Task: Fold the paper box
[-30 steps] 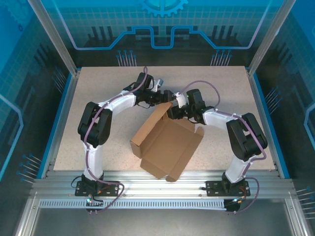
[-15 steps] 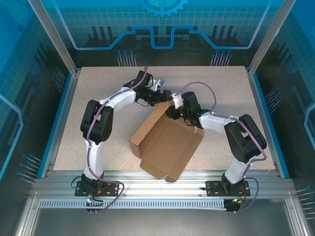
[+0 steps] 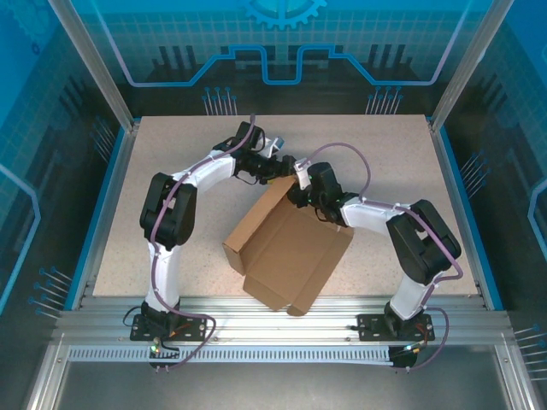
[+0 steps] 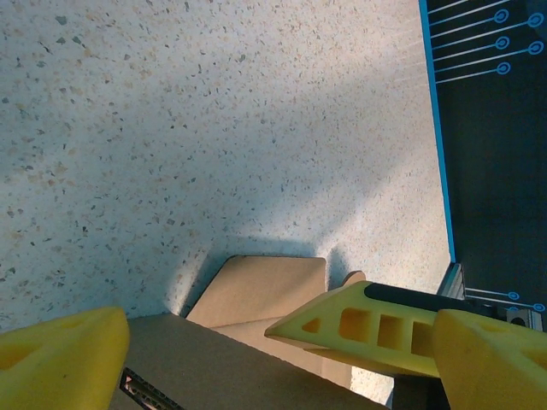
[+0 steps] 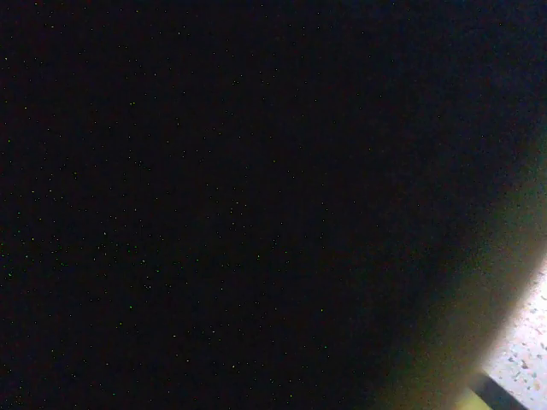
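- Since folding needs room all round, the table carried the paper box skewed near the middle of its near edge, tray open upward, with one corner pointing toward the far edge.
- At that far corner both arms met, one from each side, judged so that each could work a flap.
- Left gripper hung wide open, its yellow fingers straddling a cardboard panel without clamping it, ready to guide it.
- Right gripper pressed against the raised flap; its camera was blacked out, probably by cardboard, so I cannot tell whether it gripped anything.
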{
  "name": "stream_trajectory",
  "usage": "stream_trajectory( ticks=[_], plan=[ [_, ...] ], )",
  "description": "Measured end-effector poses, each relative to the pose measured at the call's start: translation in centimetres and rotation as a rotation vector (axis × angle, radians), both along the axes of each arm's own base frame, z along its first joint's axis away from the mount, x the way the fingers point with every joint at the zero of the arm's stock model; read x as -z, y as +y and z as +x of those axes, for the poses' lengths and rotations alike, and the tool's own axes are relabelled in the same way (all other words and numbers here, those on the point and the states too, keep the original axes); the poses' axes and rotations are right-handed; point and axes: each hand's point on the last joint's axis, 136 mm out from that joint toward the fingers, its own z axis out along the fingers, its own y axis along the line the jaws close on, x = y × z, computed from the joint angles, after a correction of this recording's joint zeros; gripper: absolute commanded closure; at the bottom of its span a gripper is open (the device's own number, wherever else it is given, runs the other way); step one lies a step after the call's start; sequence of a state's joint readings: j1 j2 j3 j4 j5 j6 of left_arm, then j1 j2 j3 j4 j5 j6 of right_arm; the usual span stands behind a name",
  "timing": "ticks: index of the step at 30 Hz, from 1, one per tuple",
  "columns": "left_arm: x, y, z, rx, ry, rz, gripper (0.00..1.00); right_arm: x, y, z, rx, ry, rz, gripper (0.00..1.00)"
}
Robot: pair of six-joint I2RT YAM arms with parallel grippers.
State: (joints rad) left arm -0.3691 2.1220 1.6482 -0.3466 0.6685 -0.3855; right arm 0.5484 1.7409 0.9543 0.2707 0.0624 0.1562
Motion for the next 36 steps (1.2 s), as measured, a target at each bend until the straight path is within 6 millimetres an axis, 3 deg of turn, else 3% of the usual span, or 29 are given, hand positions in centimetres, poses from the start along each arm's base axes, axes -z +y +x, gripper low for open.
stream_trajectory(
  ticks=[10, 17, 22, 28, 36],
  plan=[
    [-0.1, 0.4, 0.2, -0.014, 0.008, 0.025, 0.02, 0.0, 0.2, -0.2, 0.010, 0.008, 0.016, 0.58],
    [-2.9, 0.7, 1.6, -0.041, -0.031, 0.036, 0.01, -1.4, 0.1, -1.8, 0.008, 0.029, 0.076, 0.50],
    [-4.5, 1.0, 2.3, -0.067, -0.078, 0.055, 0.01, -0.8, -0.2, -4.2, -0.018, 0.077, 0.100, 0.41],
    [-6.0, 2.2, 1.6, -0.077, -0.113, 0.116, 0.01, 0.5, -1.5, -7.8, -0.040, 0.146, 0.113, 0.34],
    [-7.0, 4.8, -1.1, -0.051, -0.155, 0.298, 0.01, -2.2, -2.0, -11.2, -0.084, 0.162, 0.221, 0.05]
  ],
)
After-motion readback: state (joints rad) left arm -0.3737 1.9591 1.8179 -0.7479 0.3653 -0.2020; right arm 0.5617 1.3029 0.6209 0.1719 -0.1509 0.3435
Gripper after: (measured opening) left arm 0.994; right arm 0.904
